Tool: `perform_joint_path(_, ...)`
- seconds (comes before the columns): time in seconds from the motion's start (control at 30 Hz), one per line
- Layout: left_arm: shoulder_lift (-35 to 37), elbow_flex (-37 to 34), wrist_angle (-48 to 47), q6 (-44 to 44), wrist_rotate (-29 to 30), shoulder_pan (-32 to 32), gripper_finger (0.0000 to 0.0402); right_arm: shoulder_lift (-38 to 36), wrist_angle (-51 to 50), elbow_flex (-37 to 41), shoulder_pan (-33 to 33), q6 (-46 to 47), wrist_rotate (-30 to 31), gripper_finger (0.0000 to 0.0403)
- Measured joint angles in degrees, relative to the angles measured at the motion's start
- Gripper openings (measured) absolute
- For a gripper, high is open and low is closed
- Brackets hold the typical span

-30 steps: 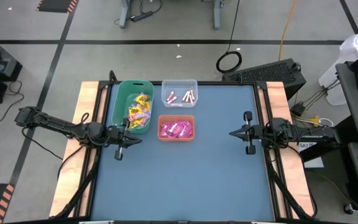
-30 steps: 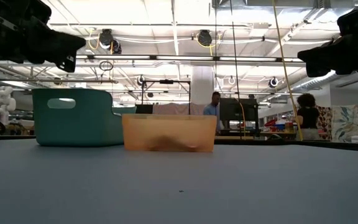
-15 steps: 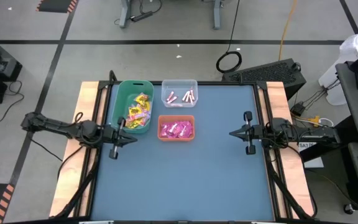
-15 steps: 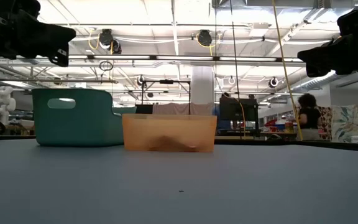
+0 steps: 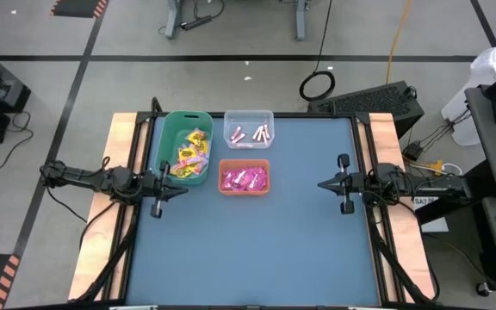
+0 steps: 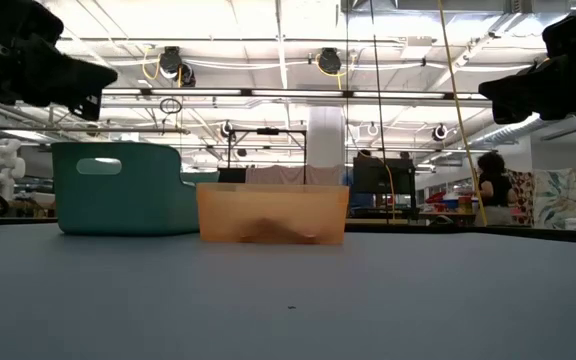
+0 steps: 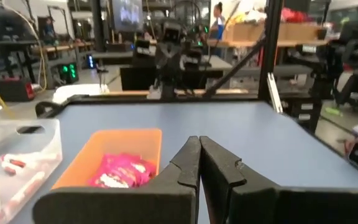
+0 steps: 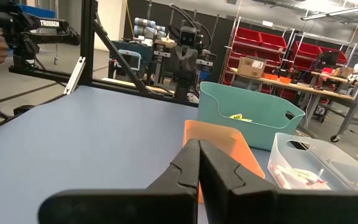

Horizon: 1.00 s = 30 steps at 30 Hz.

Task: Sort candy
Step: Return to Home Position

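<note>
Sorting is judged finished: all candy (image 5: 244,179) seen lies in the green bin (image 5: 164,138), clear bin (image 5: 248,113) and orange bin (image 5: 244,162). The jaws of the left arm (image 5: 114,181) and right arm (image 5: 386,182) are pressed together, empty, at opposite table (image 5: 257,250) edges.

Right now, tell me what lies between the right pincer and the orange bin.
Only bare blue table: the high view shows nothing from the shut right pincer to the orange bin of magenta candy. The left pincer is beyond it.
</note>
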<state>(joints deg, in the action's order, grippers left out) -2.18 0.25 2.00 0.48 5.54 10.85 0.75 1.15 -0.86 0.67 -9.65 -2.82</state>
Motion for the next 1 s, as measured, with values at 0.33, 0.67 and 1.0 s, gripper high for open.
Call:
perform_joint_path(0.33, 1.63, -0.02, -0.15, 1.83, 0.44, -3.30, 0.0012, 0.02, 0.02, 0.00, -0.01, 0.00, 0.02, 0.0000)
perform_joint_path(0.67, 1.10, -0.02, -1.26, -1.62, -5.33, -8.24, 0.0012, 0.02, 0.15, 0.00, -0.01, 0.00, -0.01, 0.0000)
perform_joint_path(1.0, 0.16, 0.00, -1.16, -1.57, -5.26, -8.22, 0.0012, 0.02, 0.22, 0.02, -0.02, -0.02, -0.01, 0.0000)
